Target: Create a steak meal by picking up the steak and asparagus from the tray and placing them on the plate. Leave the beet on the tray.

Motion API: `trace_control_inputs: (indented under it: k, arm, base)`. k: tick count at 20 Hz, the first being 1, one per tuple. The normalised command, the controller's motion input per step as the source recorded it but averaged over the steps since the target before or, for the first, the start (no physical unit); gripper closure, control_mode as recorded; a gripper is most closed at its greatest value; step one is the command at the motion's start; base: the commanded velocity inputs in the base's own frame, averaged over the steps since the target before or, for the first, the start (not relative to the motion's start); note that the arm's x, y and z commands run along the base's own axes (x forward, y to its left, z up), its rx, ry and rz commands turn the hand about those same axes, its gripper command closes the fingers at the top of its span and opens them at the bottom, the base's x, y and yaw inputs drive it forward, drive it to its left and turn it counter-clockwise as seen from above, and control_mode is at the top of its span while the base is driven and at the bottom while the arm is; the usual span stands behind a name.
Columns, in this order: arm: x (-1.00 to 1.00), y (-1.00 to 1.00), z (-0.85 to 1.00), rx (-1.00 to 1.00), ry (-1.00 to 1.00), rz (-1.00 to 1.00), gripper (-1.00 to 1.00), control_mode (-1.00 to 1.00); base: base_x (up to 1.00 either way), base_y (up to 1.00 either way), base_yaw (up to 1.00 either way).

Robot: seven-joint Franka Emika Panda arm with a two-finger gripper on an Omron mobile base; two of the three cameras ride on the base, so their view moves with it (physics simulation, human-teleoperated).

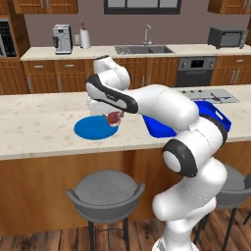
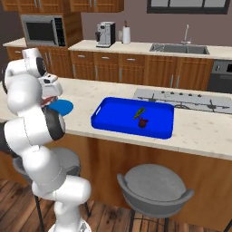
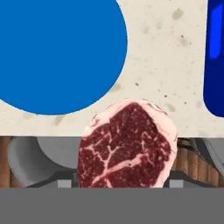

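Standing at the pale stone island counter (image 1: 39, 122), one item in transit and the rest in place:

- Gripper (image 1: 113, 119): at the end of the white arm, low over the counter at the near-right edge of the plate. It is clamped on the steak; in the hand view the meat sits between the fingers, which show on either side of it.
- Steak (image 3: 127, 146): red slab with pale marbling and a light fat rim, held clear of the counter. In the left base view it hangs at the plate's right edge (image 1: 114, 117). The hand view shows it over the counter's front edge, with bare stone between it and the plate.
- Plate (image 1: 95, 129): flat round blue disc on the counter, left of the tray, nothing lying on it. Also seen from the right side behind the arm (image 2: 63, 107).
- Tray (image 2: 108, 118): blue, rectangular, raised rim, on the counter to the right of the plate and apart from it. A corner of it shows at the right of the hand view (image 3: 214, 61).
- Asparagus (image 2: 139, 112): thin green stalk lying in the tray, right of centre.
- Beet (image 2: 143, 122): dark maroon lump in the tray, just beside the asparagus on the near side; whether they touch cannot be told.
- Grey stools (image 1: 105, 193): under the counter's front edge.
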Motion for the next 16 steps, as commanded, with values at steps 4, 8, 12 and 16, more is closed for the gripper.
trace_control_inputs:
  k: [4,8,12,16]
  arm:
    - [0.35,0.46,-0.29,0.06,0.01,0.0,1.0,-1.0]
    - [0.56,0.33,-0.22,0.0,0.01,0.0,1.0,-1.0]
    - [0.54,0.31,-0.25,0.0,0.0,0.0,1.0,-1.0]
    - [0.44,0.35,-0.27,0.0,0.0,0.0,1.0,-1.0]
  base:
    - [0.0,0.0,0.0]
    - [0.0,0.0,0.0]
    - [0.0,0.0,0.0]
    - [0.0,0.0,0.0]
